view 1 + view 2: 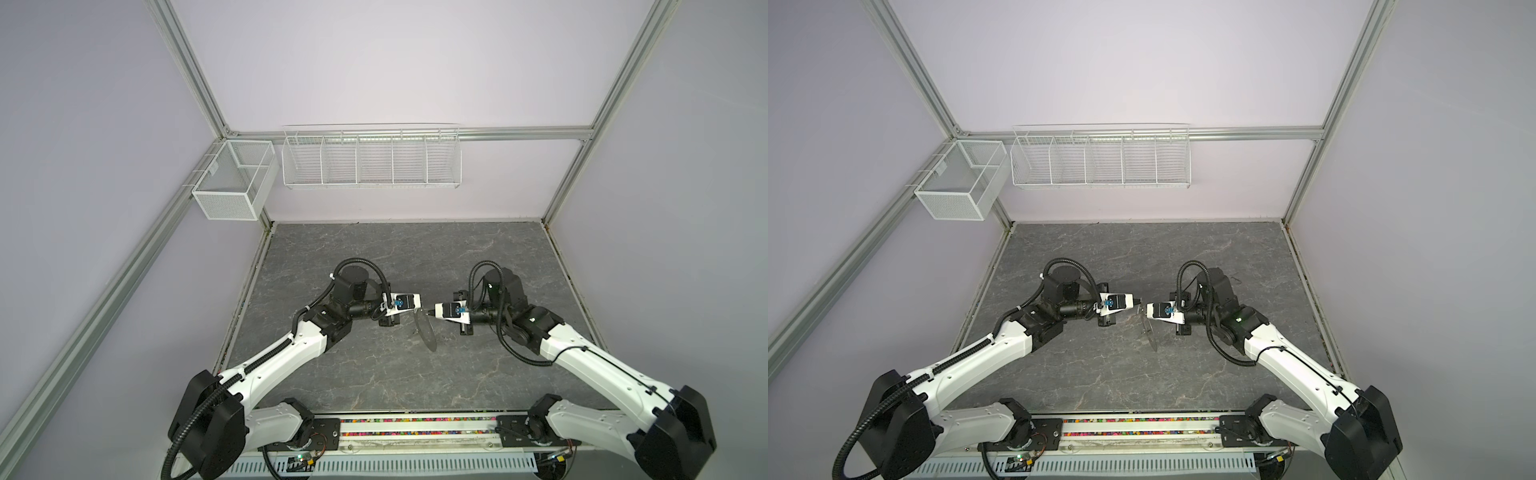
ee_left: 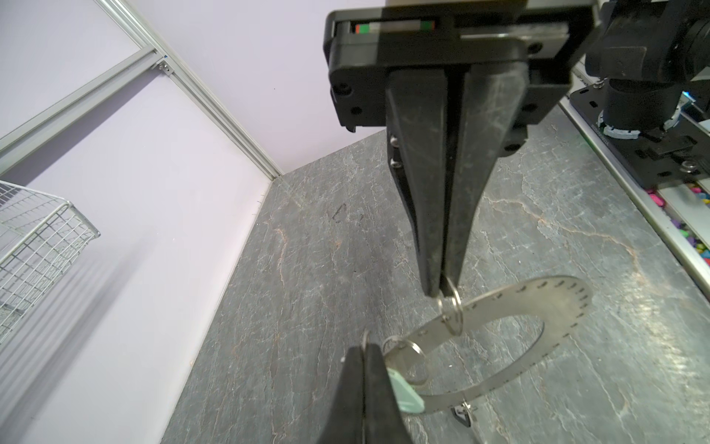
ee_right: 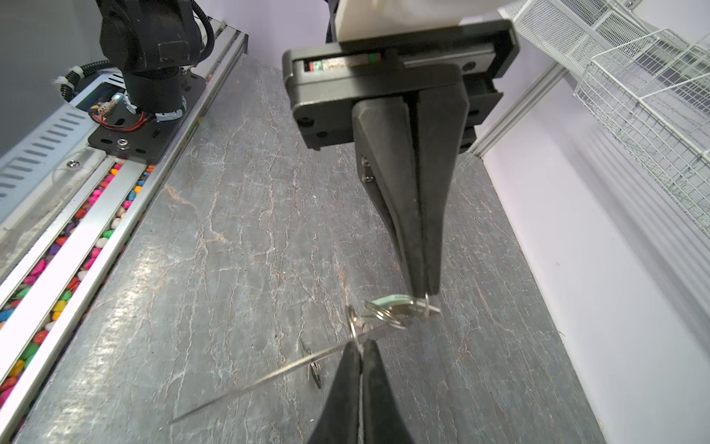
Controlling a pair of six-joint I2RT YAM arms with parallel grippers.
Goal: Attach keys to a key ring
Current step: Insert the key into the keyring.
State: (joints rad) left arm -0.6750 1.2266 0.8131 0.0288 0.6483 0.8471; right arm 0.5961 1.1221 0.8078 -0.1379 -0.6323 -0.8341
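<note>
As left arm (image 1: 278, 357) and right arm (image 1: 602, 365) reach inward, left claw (image 3: 424, 294) clamps the key's (image 3: 388, 300) loop — right claw (image 2: 442, 294), the key ring's (image 2: 538, 303).

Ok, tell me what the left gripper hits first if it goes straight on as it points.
Probably the key ring, whose rim hangs just ahead of the left gripper; the right gripper, pointing back at it, sits close behind. Depth is unclear, so the order may differ.
</note>
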